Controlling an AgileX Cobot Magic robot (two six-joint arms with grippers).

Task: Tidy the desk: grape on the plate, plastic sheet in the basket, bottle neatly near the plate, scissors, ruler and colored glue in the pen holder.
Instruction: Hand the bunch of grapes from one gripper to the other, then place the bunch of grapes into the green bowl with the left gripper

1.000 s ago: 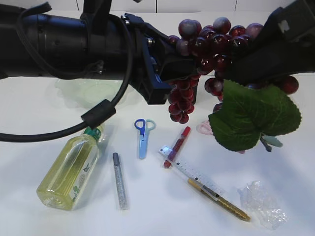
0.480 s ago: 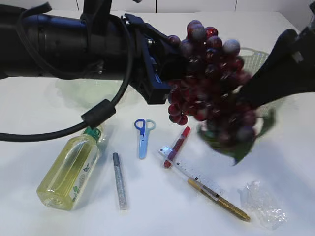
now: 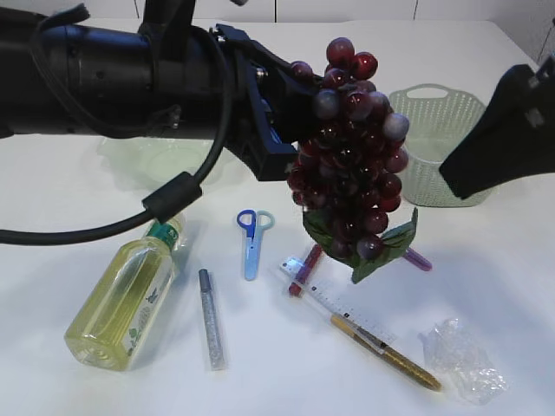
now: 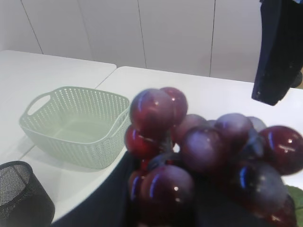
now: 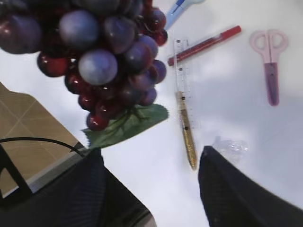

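Note:
A dark red grape bunch with a green leaf hangs in the air from my left gripper, which is shut on its top. It fills the lower right of the left wrist view, partly hiding the jaws. My right gripper is open and empty to the right of the bunch, apart from it; in its own view the grapes hang above the table. On the table lie a bottle, blue scissors, a ruler, red glue, gold glue, silver glue and a plastic sheet.
A pale green basket stands at the back right. A translucent green plate lies under the left arm. Pink scissors lie behind the grapes. A black mesh pen holder stands near the basket.
The right gripper has let go of the grapes and drawn back to the right. The bunch has swung down and now hangs from the left gripper alone.

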